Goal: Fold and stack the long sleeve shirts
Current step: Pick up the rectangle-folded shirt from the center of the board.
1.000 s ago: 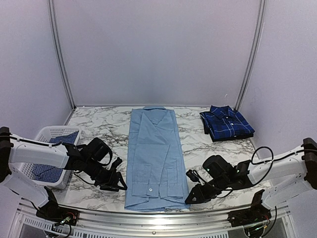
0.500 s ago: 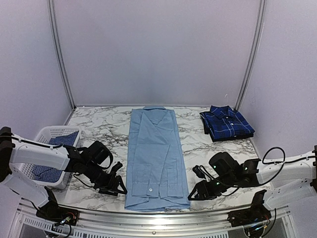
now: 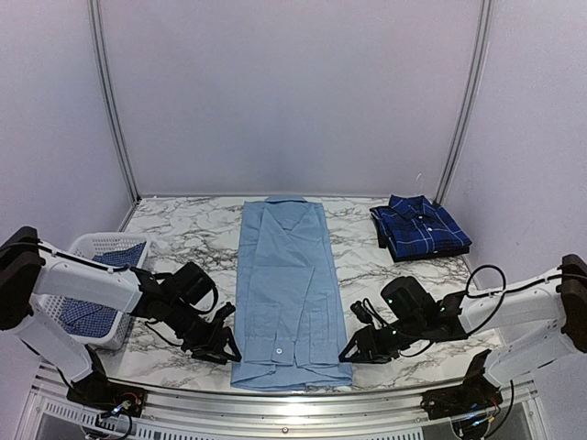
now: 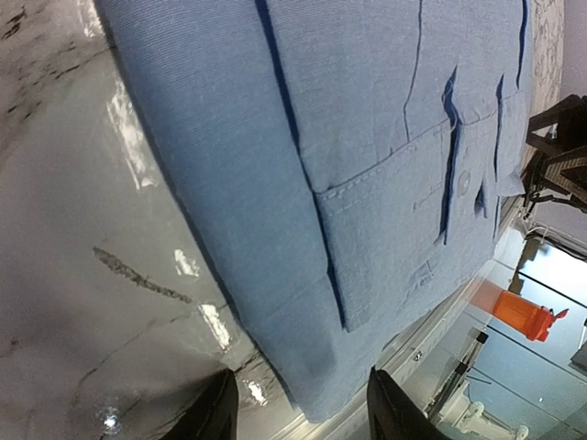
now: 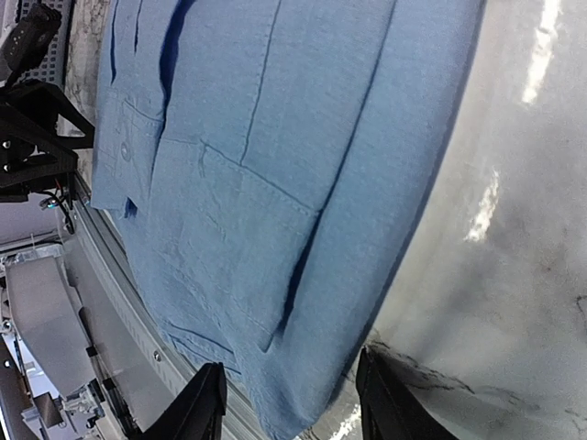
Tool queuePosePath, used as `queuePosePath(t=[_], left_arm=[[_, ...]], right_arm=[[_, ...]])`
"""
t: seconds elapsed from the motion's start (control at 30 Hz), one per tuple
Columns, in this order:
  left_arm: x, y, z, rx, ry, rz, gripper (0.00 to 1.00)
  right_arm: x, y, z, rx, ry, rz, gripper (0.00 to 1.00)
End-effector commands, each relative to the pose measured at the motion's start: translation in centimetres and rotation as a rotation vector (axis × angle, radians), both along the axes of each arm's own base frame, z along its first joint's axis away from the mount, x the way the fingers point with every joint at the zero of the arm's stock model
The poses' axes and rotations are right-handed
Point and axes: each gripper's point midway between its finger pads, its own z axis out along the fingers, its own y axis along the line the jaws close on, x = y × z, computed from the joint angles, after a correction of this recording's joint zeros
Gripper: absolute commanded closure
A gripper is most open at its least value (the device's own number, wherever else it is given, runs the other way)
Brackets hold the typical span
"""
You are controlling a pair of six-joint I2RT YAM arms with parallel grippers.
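Navy plaid shirt (image 3: 420, 227) folded, 1 of 3. Light blue shirt (image 3: 289, 284) half-folded; check shirt (image 3: 87, 316) in basket (image 3: 92, 239). Left hand (image 3: 225, 352), right hand (image 3: 349, 354) parted, empty.

One light blue shirt (image 3: 289, 284), one navy plaid shirt (image 3: 420, 227), one checked shirt (image 3: 87, 316), one basket (image 3: 96, 240)
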Motion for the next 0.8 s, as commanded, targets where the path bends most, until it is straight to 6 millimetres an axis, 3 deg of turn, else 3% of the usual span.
queuePosePath(t=[0.0,0.4,0.6,0.77], left_arm=[[-0.2,0.1,-1.7,0.066,0.028,0.002,0.53],[-0.7,-1.0,-2.8,0.051,0.106,0.011,0.66],[-0.8,-1.3,-2.5,0.027,0.125,0.022,0.76],[-1.1,-1.3,-2.2,0.009,0.137,0.027,0.81]], right_arm=[[0.9,1.5,0.8,0.084,-0.007,0.004,0.52],[0.7,1.5,-0.3,0.096,0.042,-0.001,0.59],[0.7,1.8,0.3,0.118,0.050,-0.007,0.78],[0.2,1.6,0.6,0.134,0.071,-0.019,0.75]])
